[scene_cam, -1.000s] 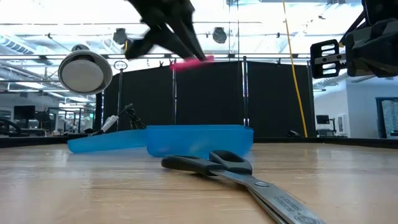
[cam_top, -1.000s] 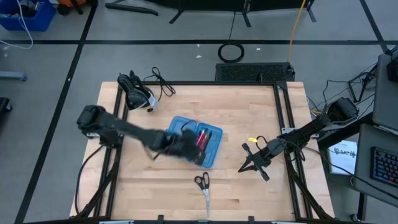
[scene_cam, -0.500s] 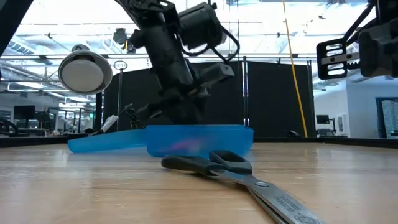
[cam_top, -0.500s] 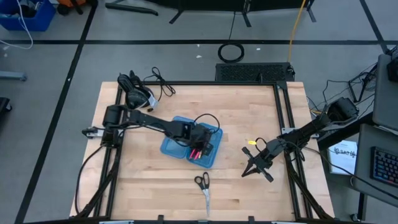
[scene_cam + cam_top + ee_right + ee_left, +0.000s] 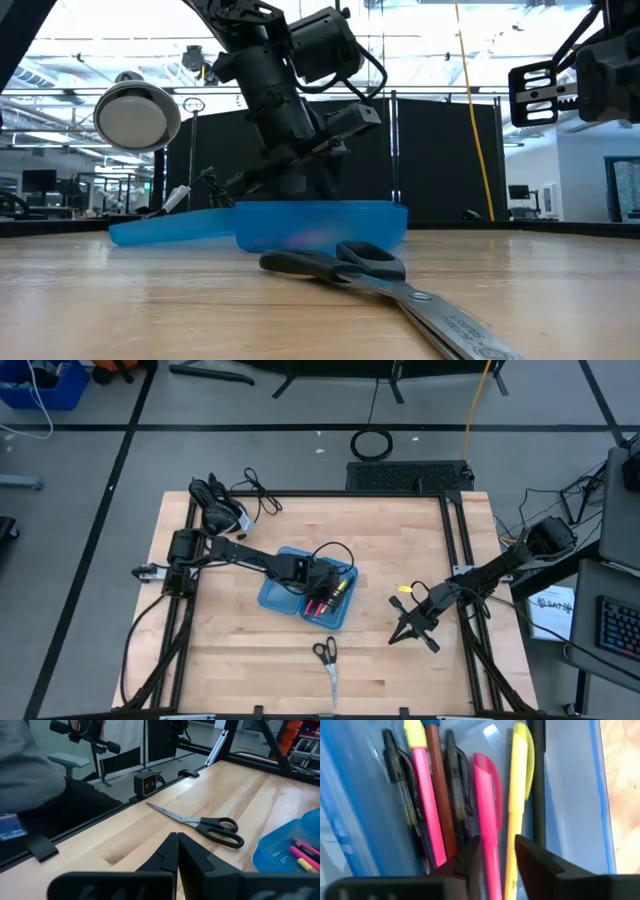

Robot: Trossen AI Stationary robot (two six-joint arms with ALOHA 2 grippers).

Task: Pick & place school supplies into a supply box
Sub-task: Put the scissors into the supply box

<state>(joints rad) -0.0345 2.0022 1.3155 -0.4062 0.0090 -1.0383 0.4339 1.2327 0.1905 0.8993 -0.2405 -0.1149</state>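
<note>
Left gripper [image 5: 497, 851] fingers, now parted, straddle the pink pen [image 5: 489, 810] just released into the supply box [image 5: 285, 596]; scissors [image 5: 326, 657] remain outside. Right gripper [image 5: 177, 847], shut, waits nearby.

Count from my wrist cams and overhead: one supply box [image 5: 285, 582], two halves, centre of the table. Inside: three black pens [image 5: 400, 770], two pink [image 5: 487, 800], one brown pencil [image 5: 439, 785], one yellow pen [image 5: 518, 780]. One pair of scissors [image 5: 326, 657], at 6 o'clock from the box.
</note>
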